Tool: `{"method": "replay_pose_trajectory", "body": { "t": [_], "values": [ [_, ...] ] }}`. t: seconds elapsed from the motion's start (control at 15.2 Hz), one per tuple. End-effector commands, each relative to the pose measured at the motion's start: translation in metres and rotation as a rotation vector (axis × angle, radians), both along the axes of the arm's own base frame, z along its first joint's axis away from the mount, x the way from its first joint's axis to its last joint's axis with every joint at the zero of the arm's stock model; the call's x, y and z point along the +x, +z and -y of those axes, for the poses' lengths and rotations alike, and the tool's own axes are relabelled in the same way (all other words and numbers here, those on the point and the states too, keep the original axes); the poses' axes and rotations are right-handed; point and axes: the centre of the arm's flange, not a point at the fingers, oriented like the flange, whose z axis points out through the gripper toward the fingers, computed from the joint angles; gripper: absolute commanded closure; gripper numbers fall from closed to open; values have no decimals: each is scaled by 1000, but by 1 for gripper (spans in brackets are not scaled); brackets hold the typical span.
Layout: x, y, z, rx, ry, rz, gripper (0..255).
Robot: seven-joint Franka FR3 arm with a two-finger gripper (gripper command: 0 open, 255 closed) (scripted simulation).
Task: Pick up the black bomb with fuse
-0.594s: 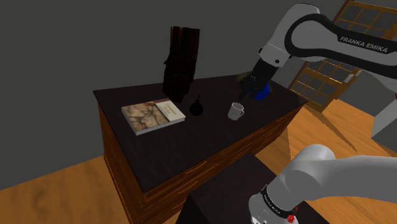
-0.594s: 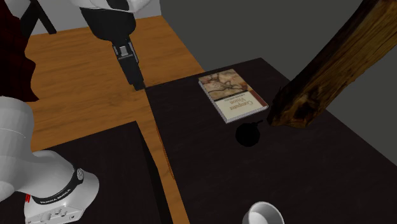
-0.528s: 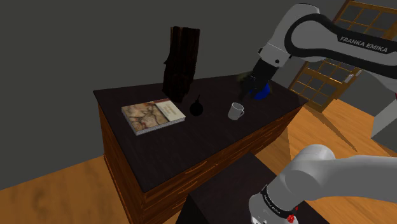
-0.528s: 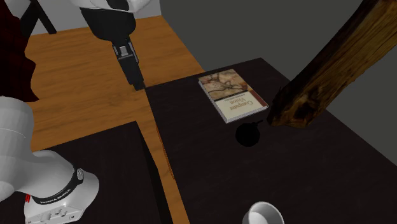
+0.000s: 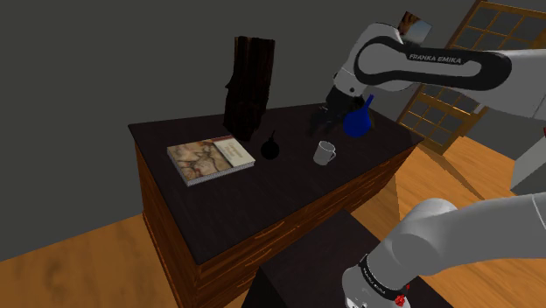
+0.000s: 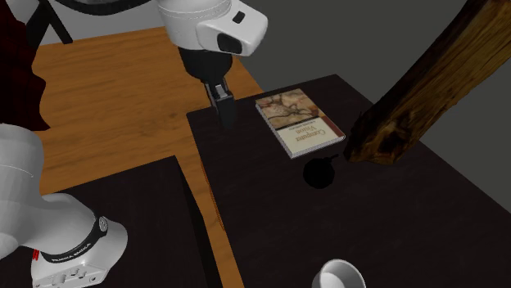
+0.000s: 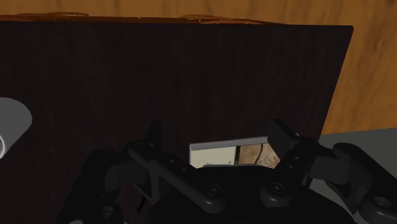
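Since 0.5 s ago, your claw (image 5: 320, 120) has swung over the desk (image 5: 280, 188), fingers (image 7: 281, 133) apart and empty. Your bomb (image 5: 270, 150) sits beside the book (image 5: 210, 158), toward the shoulder view's left of the claw.

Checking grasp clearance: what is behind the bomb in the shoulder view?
A tall dark piece of wood stands close behind the bomb; whether they touch is unclear. It hides the desk beyond.
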Motion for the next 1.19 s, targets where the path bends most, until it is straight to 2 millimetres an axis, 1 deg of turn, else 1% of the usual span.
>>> {"method": "replay_pose_trajectory", "body": {
  "t": [0.0, 1.12],
  "values": [
    [22, -15, 8, 1, -3, 4, 0],
    [203, -130, 66, 22, -28, 30, 0]
  ]
}}
